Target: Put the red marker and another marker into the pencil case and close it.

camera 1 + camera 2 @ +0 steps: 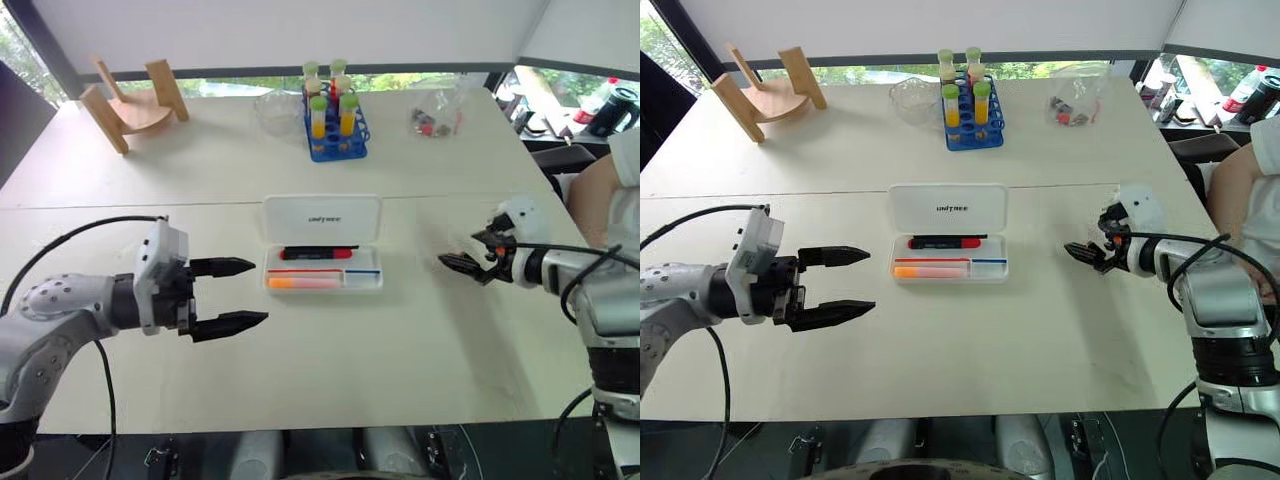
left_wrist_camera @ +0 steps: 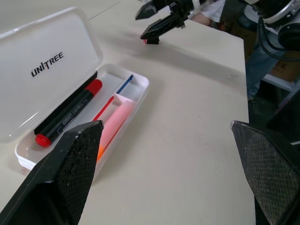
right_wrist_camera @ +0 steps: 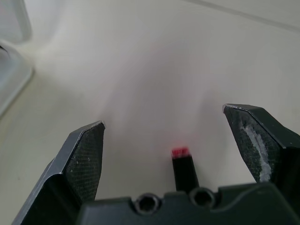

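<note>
The pencil case (image 1: 322,217) lies open in the middle of the table, its white lid folded back. The red marker (image 1: 318,253) rests in the tray's far compartment. The pale-pink highlighter (image 1: 303,283) with an orange end fills the near compartment. My left gripper (image 1: 258,292) is open, level, just left of the case and apart from it. My right gripper (image 1: 455,265) hovers open over the table well to the right of the case, holding nothing. A short black stub with a reddish end (image 3: 183,164) shows near the base of its fingers.
At the table's far edge stand a wooden stand (image 1: 130,100), a clear bowl (image 1: 275,108), a blue rack of tubes (image 1: 335,125) and a clear bag of small items (image 1: 435,120). A person's arm (image 1: 600,195) is at the right edge.
</note>
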Action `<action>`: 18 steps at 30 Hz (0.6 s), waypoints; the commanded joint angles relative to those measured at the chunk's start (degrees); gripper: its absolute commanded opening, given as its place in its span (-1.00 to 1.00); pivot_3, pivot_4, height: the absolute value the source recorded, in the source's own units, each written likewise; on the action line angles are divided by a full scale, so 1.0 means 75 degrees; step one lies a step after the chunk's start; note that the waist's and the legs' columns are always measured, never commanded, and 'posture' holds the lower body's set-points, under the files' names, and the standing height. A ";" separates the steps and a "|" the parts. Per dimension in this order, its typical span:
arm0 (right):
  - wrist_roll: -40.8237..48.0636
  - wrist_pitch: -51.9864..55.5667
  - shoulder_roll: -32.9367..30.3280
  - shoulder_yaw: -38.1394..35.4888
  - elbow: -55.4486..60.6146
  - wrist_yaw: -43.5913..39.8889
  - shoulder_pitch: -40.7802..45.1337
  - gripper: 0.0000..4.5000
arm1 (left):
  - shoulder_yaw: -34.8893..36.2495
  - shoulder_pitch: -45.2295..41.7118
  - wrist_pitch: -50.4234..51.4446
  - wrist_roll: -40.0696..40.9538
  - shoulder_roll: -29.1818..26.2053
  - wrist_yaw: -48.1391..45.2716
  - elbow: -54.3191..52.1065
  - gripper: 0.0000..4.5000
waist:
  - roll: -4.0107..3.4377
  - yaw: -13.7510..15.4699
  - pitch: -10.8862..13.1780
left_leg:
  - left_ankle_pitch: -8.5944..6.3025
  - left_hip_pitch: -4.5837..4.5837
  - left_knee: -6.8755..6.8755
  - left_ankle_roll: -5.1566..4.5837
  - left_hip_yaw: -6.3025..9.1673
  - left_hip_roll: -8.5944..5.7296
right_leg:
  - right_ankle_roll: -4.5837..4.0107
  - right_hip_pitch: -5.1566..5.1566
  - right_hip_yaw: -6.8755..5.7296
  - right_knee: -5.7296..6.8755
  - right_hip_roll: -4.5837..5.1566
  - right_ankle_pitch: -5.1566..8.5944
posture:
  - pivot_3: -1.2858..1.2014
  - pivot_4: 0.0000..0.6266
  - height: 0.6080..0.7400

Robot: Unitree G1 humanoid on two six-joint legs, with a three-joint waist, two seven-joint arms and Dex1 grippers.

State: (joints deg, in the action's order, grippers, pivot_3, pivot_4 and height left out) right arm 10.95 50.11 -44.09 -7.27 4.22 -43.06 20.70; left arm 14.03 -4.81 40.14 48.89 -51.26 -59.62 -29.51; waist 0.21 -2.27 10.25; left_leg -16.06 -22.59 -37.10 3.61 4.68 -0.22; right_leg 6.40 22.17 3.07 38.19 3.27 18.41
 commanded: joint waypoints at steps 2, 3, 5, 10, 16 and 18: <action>-0.0028 -0.0268 0.0032 -0.0138 -0.0366 0.0308 -0.0239 0.97 | 0.0000 -0.0114 -0.0239 -0.0102 0.0008 -0.0035 -0.0020 1.00 | -0.0002 -0.0026 -0.0001 | 0.0000 -0.0001 0.0000 0.0000 0.0000 0.0000 | 0.0000 -0.0001 0.0000 0.0000 0.0000 0.0000 | 0.03 -0.52 1.00; -0.0011 -0.0285 0.0022 -0.0129 -0.0442 0.0320 -0.0314 0.97 | 0.0001 -0.0094 -0.0257 -0.0129 -0.0001 -0.0034 -0.0030 1.00 | -0.0002 -0.0032 -0.0001 | 0.0000 0.0001 0.0000 0.0000 0.0001 0.0000 | 0.0000 0.0000 0.0001 0.0000 0.0000 0.0000 | 0.03 -0.52 1.00; 0.0013 -0.0334 -0.0012 -0.0121 -0.0495 0.0317 -0.0476 0.87 | 0.0053 -0.0043 -0.0261 -0.0141 -0.0016 -0.0027 -0.0052 1.00 | -0.0001 -0.0026 -0.0002 | 0.0000 0.0003 -0.0001 0.0000 0.0003 0.0002 | 0.0000 -0.0006 -0.0001 -0.0001 -0.0004 0.0000 | 0.03 -0.52 1.00; 0.0163 -0.0520 -0.0036 -0.0147 -0.0474 0.0282 -0.0539 -0.05 | 0.0178 0.0044 -0.0246 -0.0125 -0.0025 0.0041 -0.0062 1.00 | 0.0001 0.0007 -0.0002 | 0.0000 0.0028 -0.0014 0.0000 0.0010 0.0001 | 0.0001 -0.0053 -0.0006 -0.0009 -0.0001 0.0000 | 0.03 -0.52 1.00; 0.0410 -0.0811 -0.0099 -0.0085 -0.0263 -0.0039 -0.0174 -0.99 | 0.0202 0.0057 -0.0273 -0.0163 -0.0018 0.0082 -0.0013 1.00 | 0.0000 -0.0010 -0.0001 | 0.0000 0.0034 -0.0016 0.0000 0.0012 0.0000 | 0.0006 -0.0058 -0.0007 -0.0008 -0.0001 -0.0003 | 0.03 -0.52 1.00; 0.0657 -0.0911 -0.0143 -0.0040 0.0054 -0.0439 -0.0062 -0.99 | 0.0194 0.0028 -0.0272 -0.0163 -0.0011 0.0101 0.0013 1.00 | -0.0001 -0.0025 0.0000 | 0.0000 0.0033 -0.0009 0.0000 0.0013 0.0001 | 0.0006 -0.0054 -0.0007 -0.0008 -0.0002 -0.0003 | 0.03 -0.52 1.00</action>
State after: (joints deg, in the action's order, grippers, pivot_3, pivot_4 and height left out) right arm 13.92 44.88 -43.97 -7.18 1.24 -44.07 18.71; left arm 14.04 -4.25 39.16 47.79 -51.15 -59.01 -29.23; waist 0.20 -2.45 10.25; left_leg -16.06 -22.34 -37.15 3.61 4.77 -0.21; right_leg 6.44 21.78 3.01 38.13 3.24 18.39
